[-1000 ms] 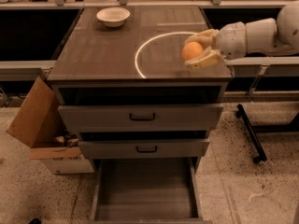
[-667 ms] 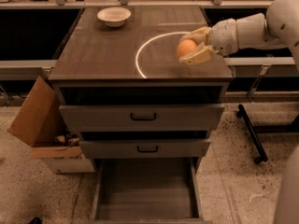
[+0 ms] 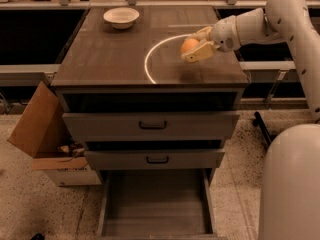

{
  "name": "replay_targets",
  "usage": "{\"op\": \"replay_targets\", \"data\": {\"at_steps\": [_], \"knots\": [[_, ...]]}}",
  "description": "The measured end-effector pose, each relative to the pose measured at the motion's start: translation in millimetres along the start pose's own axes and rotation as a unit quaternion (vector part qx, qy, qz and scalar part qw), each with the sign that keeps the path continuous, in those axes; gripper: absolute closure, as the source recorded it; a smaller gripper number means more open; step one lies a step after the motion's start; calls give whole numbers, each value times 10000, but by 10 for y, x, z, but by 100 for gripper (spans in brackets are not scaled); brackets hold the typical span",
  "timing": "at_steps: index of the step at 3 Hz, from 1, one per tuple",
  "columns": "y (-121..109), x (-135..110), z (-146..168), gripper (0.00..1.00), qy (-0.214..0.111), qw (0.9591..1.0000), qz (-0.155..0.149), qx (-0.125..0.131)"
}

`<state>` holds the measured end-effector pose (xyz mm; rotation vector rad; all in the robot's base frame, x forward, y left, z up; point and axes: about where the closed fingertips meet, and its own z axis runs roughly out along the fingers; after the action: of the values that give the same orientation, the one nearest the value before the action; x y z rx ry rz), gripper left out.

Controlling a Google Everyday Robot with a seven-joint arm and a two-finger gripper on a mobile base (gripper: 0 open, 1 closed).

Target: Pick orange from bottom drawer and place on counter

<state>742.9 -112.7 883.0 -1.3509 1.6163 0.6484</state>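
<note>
Nearest the camera, the bottom drawer point(image 3: 155, 211) is pulled out of the cabinet, and its flat grey floor shows from front to back. To the right, the robot's rounded white body point(image 3: 290, 184) fills the lower corner. On the floor to the left of the cabinet stands an open cardboard box point(image 3: 37, 129) with a few small things inside, too dim to name. Above the bottom drawer, the middle drawer point(image 3: 156, 159) and the top drawer point(image 3: 151, 125) are each pushed in, with black handles on their fronts. On top lies the counter point(image 3: 100, 59), dark and glossy, marked with a bright white arc point(image 3: 149, 59). The arm point(image 3: 260, 24) reaches in from the right over the right part of the counter. Its gripper point(image 3: 191, 48) sits at the arc's right side with its fingers opening around the orange point(image 3: 189, 45). The fruit is between the fingers; whether it touches the counter cannot be told. At the counter's far left corner, well apart from the gripper, stands a white bowl point(image 3: 121, 17); its contents cannot be made out.
</note>
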Motion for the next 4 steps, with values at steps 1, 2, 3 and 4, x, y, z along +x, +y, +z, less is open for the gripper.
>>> {"op": "replay_targets", "data": {"at_steps": [1,2,3,4], "knots": [[-114,82,176,61,177,9991,385,-50],[-180,142,316,38,283,9975,636,-100],[-216,187,396,15,353,9962,790,-127],[-269,193,372,0,344,9958,852,-48]]}}
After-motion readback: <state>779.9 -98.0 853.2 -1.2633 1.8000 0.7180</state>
